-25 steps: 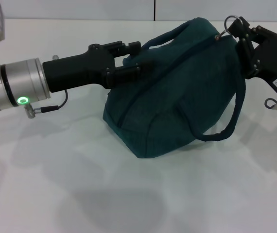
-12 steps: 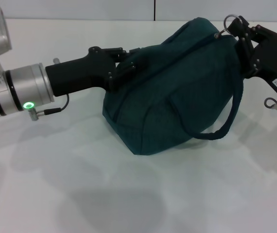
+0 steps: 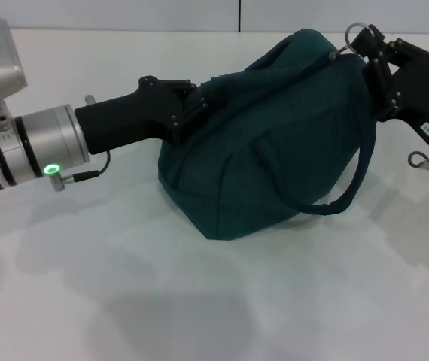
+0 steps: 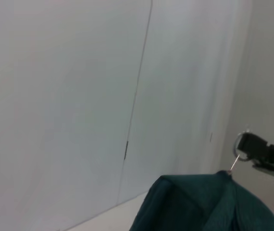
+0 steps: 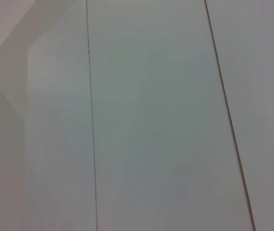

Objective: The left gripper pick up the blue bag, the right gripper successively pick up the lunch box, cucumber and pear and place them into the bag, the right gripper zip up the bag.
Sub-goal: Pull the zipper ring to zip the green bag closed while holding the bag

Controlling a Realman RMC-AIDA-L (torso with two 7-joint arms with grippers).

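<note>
Head view has the blue bag (image 3: 275, 143) slumped on the white table (image 3: 199, 301), closed along the top as far as I can tell, one rope handle (image 3: 346, 188) drooping down its front right side. Lunch box, cucumber and pear aren't visible anywhere, so my guess is they're inside.

Biggest risk I see: the bag is soft and only braced at its two ends. If the right side tugs the zipper ring (image 3: 356, 31) while the left lets the fabric slip, the whole bag could drag sideways or the pull could pop out of the claw.

Left gripper (image 3: 192, 105) reaches in level from the left, arm nearly horizontal, fingers closed down on a bunch of fabric at the bag's upper left end. Right gripper (image 3: 372, 49) comes in from the right at the bag's top far corner, pinching the zipper pull, ring sticking up above it.
</note>
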